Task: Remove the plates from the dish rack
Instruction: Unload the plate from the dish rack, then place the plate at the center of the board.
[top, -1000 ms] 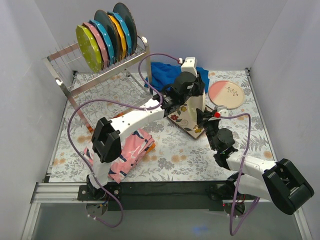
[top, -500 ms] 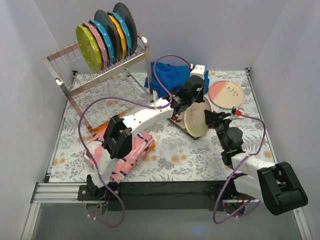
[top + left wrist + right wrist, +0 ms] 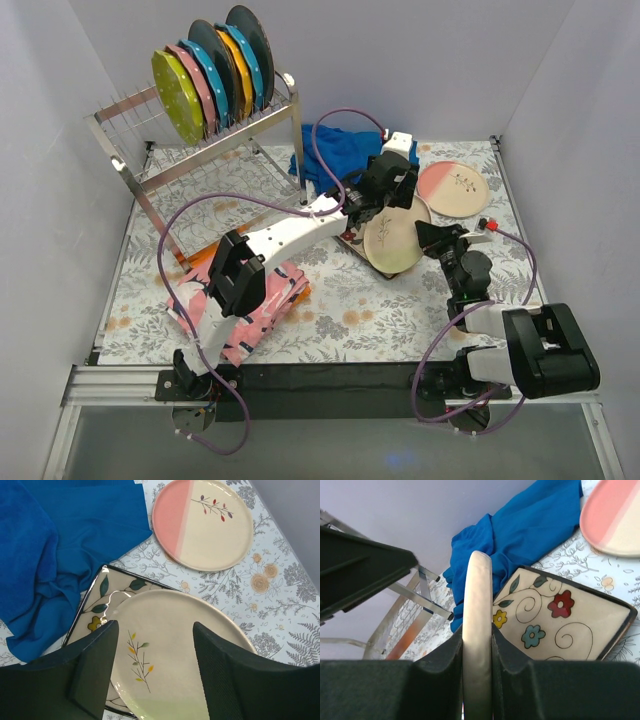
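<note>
The dish rack (image 3: 215, 140) stands at the back left with several plates (image 3: 205, 75) upright in it. A round cream plate (image 3: 392, 237) with a twig motif (image 3: 175, 640) hangs tilted over a square floral plate (image 3: 354, 238) (image 3: 560, 620). My right gripper (image 3: 428, 237) (image 3: 477, 640) is shut on the cream plate's right rim (image 3: 477, 595). My left gripper (image 3: 398, 200) (image 3: 155, 670) hovers just above the cream plate, open, with its fingers apart from the plate. A pink-and-cream plate (image 3: 453, 188) (image 3: 202, 522) lies flat at the back right.
A blue cloth (image 3: 340, 150) (image 3: 50, 555) is bunched behind the square plate, next to the rack's leg (image 3: 415, 600). A folded pink patterned cloth (image 3: 250, 300) lies front left on the floral mat (image 3: 350, 300). Grey walls close the sides.
The left gripper has opened and let go of the cream plate. The plate has tipped from near upright to a low tilt over the square plate. The right gripper kept its hold on the rim.
</note>
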`<control>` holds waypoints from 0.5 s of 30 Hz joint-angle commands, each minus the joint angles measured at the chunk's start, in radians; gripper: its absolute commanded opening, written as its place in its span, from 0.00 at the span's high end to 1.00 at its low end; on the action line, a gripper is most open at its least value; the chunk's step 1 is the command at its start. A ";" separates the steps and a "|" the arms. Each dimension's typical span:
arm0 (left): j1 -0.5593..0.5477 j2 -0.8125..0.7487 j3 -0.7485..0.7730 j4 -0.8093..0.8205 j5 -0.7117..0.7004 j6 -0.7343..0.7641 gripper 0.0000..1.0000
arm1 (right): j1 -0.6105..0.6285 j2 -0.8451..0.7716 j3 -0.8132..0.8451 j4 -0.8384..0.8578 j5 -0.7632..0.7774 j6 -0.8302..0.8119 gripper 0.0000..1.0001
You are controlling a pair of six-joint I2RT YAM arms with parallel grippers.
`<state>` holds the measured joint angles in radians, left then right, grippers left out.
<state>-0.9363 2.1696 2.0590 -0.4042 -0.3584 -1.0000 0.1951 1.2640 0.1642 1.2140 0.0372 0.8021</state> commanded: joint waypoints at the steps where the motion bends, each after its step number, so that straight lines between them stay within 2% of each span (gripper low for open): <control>1: -0.001 -0.085 0.040 -0.025 0.001 0.034 0.38 | -0.060 0.024 0.009 0.453 -0.106 0.137 0.99; 7: -0.001 -0.276 -0.150 0.027 0.114 0.058 0.34 | -0.150 0.054 0.067 0.461 -0.181 0.227 0.99; 11: -0.004 -0.451 -0.420 0.117 0.111 0.073 0.33 | -0.221 0.083 0.110 0.470 -0.211 0.296 0.99; 15: -0.004 -0.614 -0.615 0.189 0.145 0.066 0.32 | -0.264 0.123 0.152 0.479 -0.233 0.354 0.99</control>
<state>-0.9382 1.7084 1.5707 -0.3061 -0.2531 -0.9459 -0.0334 1.3792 0.2222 1.1931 -0.1547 1.0248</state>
